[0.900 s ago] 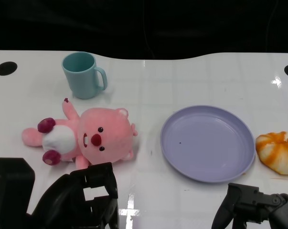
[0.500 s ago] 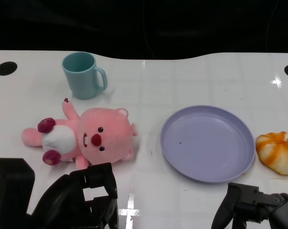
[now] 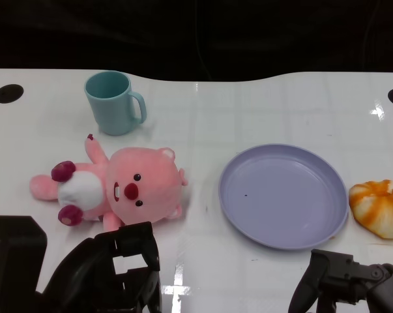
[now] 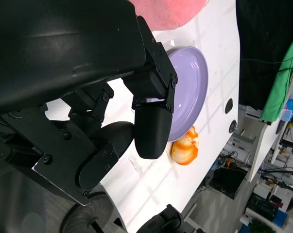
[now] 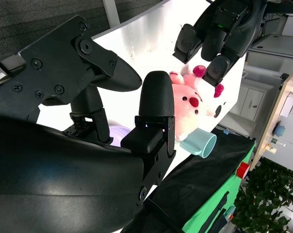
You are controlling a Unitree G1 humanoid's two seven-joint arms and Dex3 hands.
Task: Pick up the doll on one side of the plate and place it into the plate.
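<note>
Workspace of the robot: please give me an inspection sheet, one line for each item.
Surface: white table, glossy, with dark round holes at the far corners.
Job's things: pink plush doll lying left of the purple plate; plate empty.
Clutter: teal mug behind the doll; orange bun-like object right of the plate.
Hands: left hand and right hand low at the near edge, shut, holding nothing.
Cables: thin cables on the floor past the table end, left wrist view.
Surroundings: black backdrop; green cloth.
</note>
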